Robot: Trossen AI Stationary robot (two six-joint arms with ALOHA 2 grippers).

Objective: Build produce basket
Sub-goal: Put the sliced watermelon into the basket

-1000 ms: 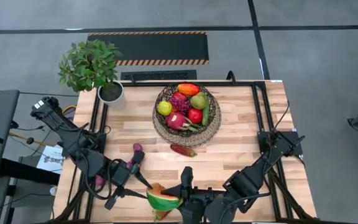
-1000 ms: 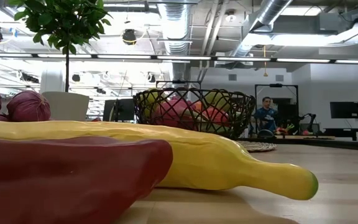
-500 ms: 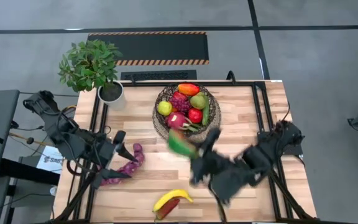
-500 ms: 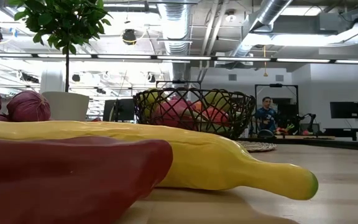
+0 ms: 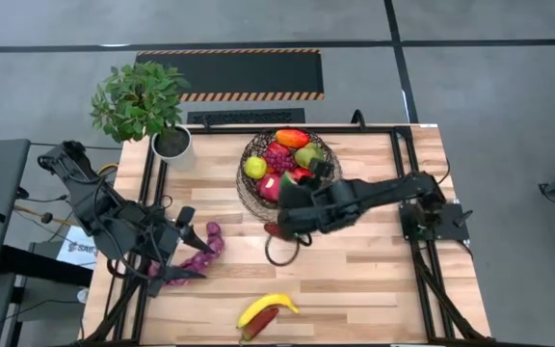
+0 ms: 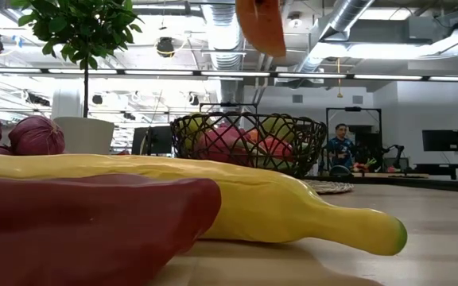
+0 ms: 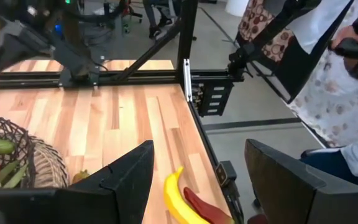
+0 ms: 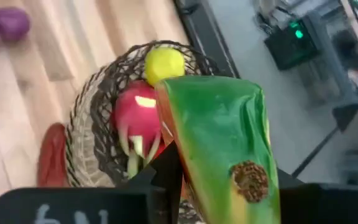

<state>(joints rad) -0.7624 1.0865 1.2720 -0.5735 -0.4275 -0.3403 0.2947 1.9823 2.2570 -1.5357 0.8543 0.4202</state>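
From above, the right gripper (image 5: pixel 292 214) sits at frame centre over the lower edge of the basket (image 5: pixel 328 188), and its arm hides part of the fruit inside; what it carries cannot be made out here. The left gripper (image 5: pixel 183 246) lies at lower left beside the purple string (image 5: pixel 198 258), jaws spread and empty. The banana (image 5: pixel 266 307) and a red pepper (image 5: pixel 261 322) lie together at bottom centre, well apart from both grippers. In the low view the banana and pepper fill the foreground, and only an orange-red tip of the watermelon slice (image 6: pixel 261 24) shows, cut off by the top edge above the basket. The left wrist view shows its jaws released, with the banana between them farther off on the table (image 7: pixel 104 124). The right wrist view shows the jaws clenched on the slice, green rind facing the camera, covering much of the basket behind.
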